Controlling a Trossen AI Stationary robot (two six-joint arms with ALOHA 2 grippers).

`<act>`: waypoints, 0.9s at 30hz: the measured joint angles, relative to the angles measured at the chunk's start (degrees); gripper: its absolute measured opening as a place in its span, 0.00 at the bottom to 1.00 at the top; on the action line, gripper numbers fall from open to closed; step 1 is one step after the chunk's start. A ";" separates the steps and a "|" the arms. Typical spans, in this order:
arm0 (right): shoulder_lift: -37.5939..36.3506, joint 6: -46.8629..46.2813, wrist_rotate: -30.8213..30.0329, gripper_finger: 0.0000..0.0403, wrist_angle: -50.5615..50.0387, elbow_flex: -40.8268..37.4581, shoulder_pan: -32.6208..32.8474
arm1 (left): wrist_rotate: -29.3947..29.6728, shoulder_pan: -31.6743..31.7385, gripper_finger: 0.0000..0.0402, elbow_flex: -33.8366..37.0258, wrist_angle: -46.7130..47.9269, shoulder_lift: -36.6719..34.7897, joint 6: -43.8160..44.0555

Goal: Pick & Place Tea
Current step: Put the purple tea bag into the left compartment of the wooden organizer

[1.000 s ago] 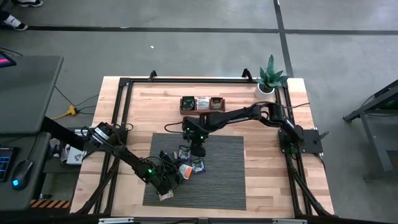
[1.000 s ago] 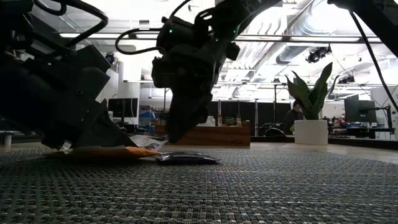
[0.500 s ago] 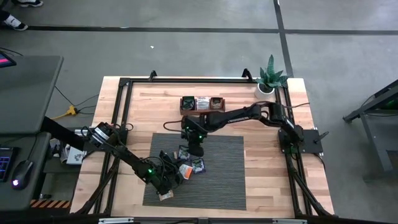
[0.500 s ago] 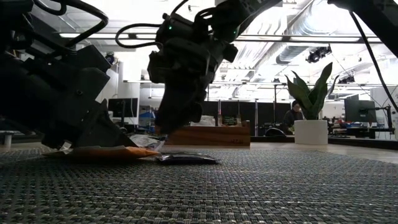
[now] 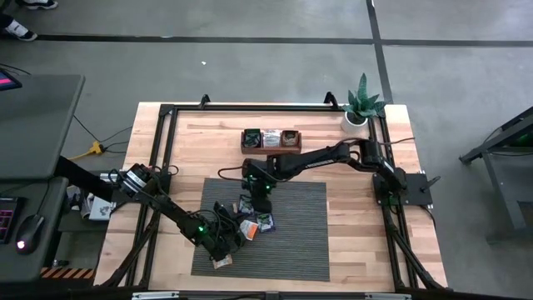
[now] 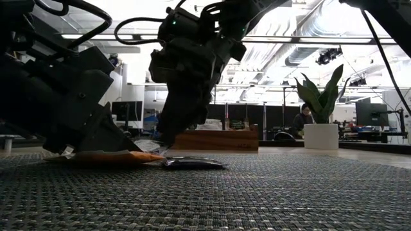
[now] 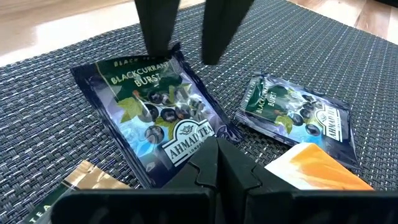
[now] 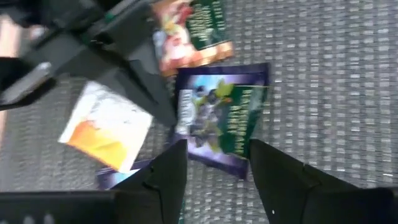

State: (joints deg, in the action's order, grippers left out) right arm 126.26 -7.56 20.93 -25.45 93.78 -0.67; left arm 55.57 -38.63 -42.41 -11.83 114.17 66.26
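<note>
A potted plant (image 5: 364, 103) stood at the wooden surface's (image 5: 358, 225) far corner, a wooden box (image 5: 271, 138) beyond the grey mat (image 5: 300, 242).

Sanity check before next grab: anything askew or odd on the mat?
Nothing damaged. The tea sachets lie flat but scattered at mixed angles on the mat. The right gripper is open above a blackcurrant sachet.

Several small flat foil tea sachets lie scattered close together on the grey woven mat. A dark blue Ahmad blackcurrant sachet (image 7: 158, 112) lies flat, label up, with a second, smaller-looking blackcurrant sachet (image 7: 297, 115) just beside it. An orange-and-white sachet (image 7: 314, 168) overlaps that one's edge. A tan-and-green sachet (image 8: 193, 31) lies near the blue one (image 8: 221, 118).
</note>
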 joint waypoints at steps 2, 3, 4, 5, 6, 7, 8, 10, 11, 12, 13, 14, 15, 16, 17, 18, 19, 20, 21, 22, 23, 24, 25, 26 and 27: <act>0.05 0.04 -2.10 0.42 -0.01 0.00 -0.02 | 0.00 0.00 0.00 0.00 0.01 0.00 0.00; 0.07 0.04 -2.95 0.42 -0.02 0.00 -0.02 | 0.00 0.00 0.00 0.00 0.00 0.00 0.00; 0.07 0.05 -3.51 0.42 0.01 0.00 -0.02 | 0.00 0.00 0.00 0.00 0.00 0.00 0.00; 0.07 0.05 -3.60 0.42 0.05 0.00 -0.02 | 0.00 0.00 0.00 0.01 0.00 0.00 0.00; 0.07 0.04 -3.63 0.42 0.06 0.00 -0.02 | 0.00 0.00 0.00 0.02 0.00 0.00 0.00; 0.07 0.03 -3.77 0.42 0.03 0.00 -0.02 | 0.00 0.00 0.00 0.02 0.01 0.00 0.00; 0.07 0.05 -3.93 0.42 -0.07 0.00 -0.02 | 0.00 0.00 0.00 0.02 0.00 0.00 0.00; 0.42 0.03 -3.91 0.42 -0.04 0.00 0.07 | 0.00 0.00 0.00 0.02 0.00 0.00 0.02; 0.60 -0.02 -3.84 0.41 0.05 0.02 0.07 | 0.00 0.00 0.00 0.02 0.01 0.00 0.00; 0.74 -0.02 -3.76 0.41 -0.20 0.00 0.09 | 0.00 0.00 0.00 0.02 0.00 0.00 0.00; 1.11 -0.02 -3.70 0.41 -0.12 -0.02 0.20 | -0.02 0.00 0.00 0.02 0.00 0.00 0.00; 1.42 0.00 -3.69 0.41 0.55 -0.01 0.31 | -0.02 0.00 0.00 0.02 0.03 0.00 0.00; 1.57 0.00 -3.64 0.41 0.68 0.00 0.34 | -0.01 0.00 0.00 0.02 0.06 0.00 0.00; 1.63 0.00 -3.64 0.41 0.27 -0.02 0.37 | -0.02 0.00 0.00 0.04 0.04 0.00 0.00; 1.76 0.00 -3.57 0.41 0.38 -0.07 0.45 | -0.02 0.00 0.00 0.04 0.06 0.00 0.00; 1.87 0.03 -3.47 0.41 1.05 -0.04 0.46 | -0.02 0.00 0.00 0.04 0.21 0.00 0.00; 1.90 0.00 -3.41 0.41 1.21 -0.02 0.46 | -0.02 0.00 0.00 0.04 0.22 0.00 0.00; 1.92 -0.04 -3.43 0.40 0.94 -0.02 0.46 | -0.02 0.00 0.00 0.04 0.22 0.00 0.02; 1.92 -0.13 -3.41 0.39 0.85 -0.02 0.46 | -0.02 0.00 0.00 0.04 0.31 0.00 0.02; 1.92 -0.11 -3.43 0.38 0.90 -0.02 0.44 | -0.02 0.00 0.00 0.04 0.33 0.00 0.02; 1.92 -0.07 -3.43 0.37 0.82 -0.02 0.44 | -0.02 0.02 0.00 0.04 0.33 0.00 0.02; 1.92 -0.05 -3.43 0.35 0.82 -0.02 0.41 | -0.02 0.00 0.00 0.04 0.37 0.00 0.02; 1.92 -0.04 -3.43 0.33 0.80 -0.02 0.39 | -0.02 0.00 0.00 0.04 0.37 0.00 0.02; 1.92 0.01 -3.43 0.30 0.78 -0.02 0.40 | -0.02 0.00 0.00 0.04 0.35 0.00 0.02; 1.92 0.02 -3.41 0.27 0.79 -0.02 0.42 | -0.02 0.00 0.00 0.04 0.37 0.00 0.02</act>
State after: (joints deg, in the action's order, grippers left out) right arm 128.18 -7.54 17.52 -24.67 93.76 -0.25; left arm 55.55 -38.63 -42.37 -11.46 114.17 66.28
